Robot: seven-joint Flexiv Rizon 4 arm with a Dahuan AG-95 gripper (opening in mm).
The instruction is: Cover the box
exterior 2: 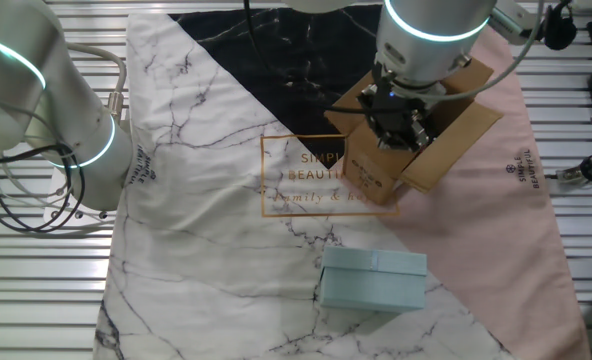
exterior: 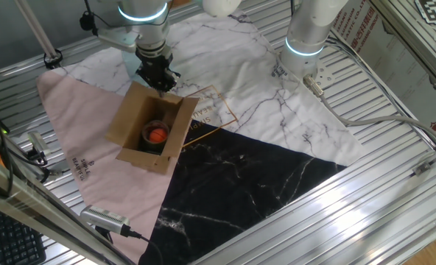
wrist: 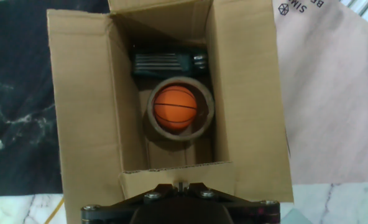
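Note:
The box (exterior: 133, 118) is a small brown cardboard carton standing open on the cloth; it also shows in the other fixed view (exterior 2: 461, 125) and the hand view (wrist: 249, 93). Its side flaps are spread out. Inside it are an orange ball (wrist: 174, 107) sitting in a brown ring, and a black object (wrist: 165, 63). My gripper (exterior: 161, 83) is at the box's far rim, seen also in the other fixed view (exterior 2: 401, 135). In the hand view my gripper (wrist: 181, 185) has its fingers together, right at the edge of the short near flap (wrist: 178, 174), which leans in over the opening.
A marbled white, black and pink cloth (exterior: 277, 110) covers the slatted table. A pale blue box (exterior 2: 374, 280) lies on the white part. A second white robot arm (exterior: 306, 33) stands at the back. Cables and tools lie along the table's left edge (exterior: 107, 218).

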